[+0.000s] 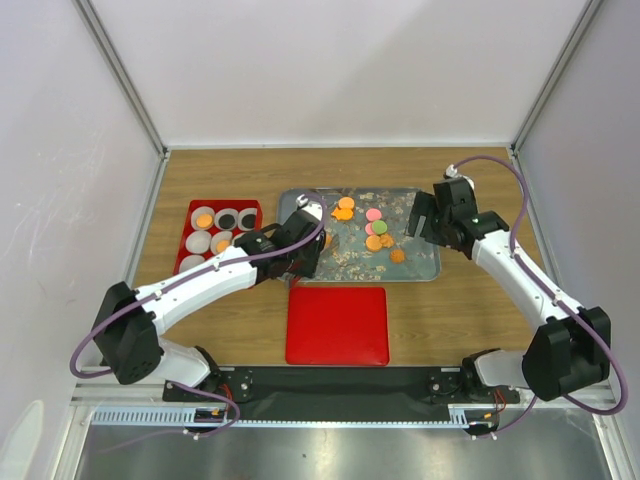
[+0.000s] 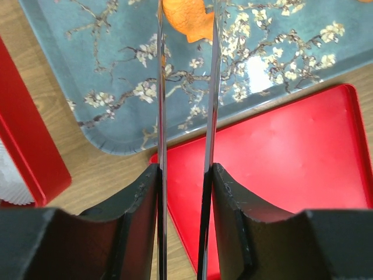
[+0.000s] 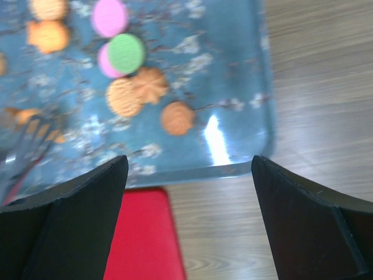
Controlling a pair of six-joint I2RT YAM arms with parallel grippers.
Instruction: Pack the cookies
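1. Table (image 1: 480, 310): one, wood, everything sits on it.
2. Tray (image 1: 345, 258): one, blue with a blossom print, mid-table between the two arms.
3. Lid (image 1: 337, 325): one, flat red square, just in front of the tray; the top view shows a narrow strip of table between them.
4. Box (image 1: 257, 207): one, red, left of the tray, partly under the left arm.
5. Left claw (image 2: 187, 11): one. Its long thin metal fingers (image 2: 161, 116) are nearly parallel with a narrow gap. They are closed on an orange cookie (image 2: 189, 26) at the tips, over the tray's near-left part. Can't tell if it is lifted off the tray.
6. Right claw (image 3: 189, 192): one, spread wide, nothing in it, over the tray's near-right edge.
7. Cups (image 1: 198, 241): six show in the box, white paper; more may be hidden by the arm. Two hold an orange piece, two look dark inside, the rest look bare.
8. Cookies (image 1: 373, 242): about nine loose on the tray.
   - Two are pink and one is green, overlapping a pink; the rest are orange.
   - One orange cluster lies at the far middle; the mixed cluster lies right of centre.
   - The mixed cluster is ahead and to the left of the right claw, apart from it. The nearest is a round orange one (image 3: 176, 116).
   - Some blurred orange bits lie near the left claw's tips.
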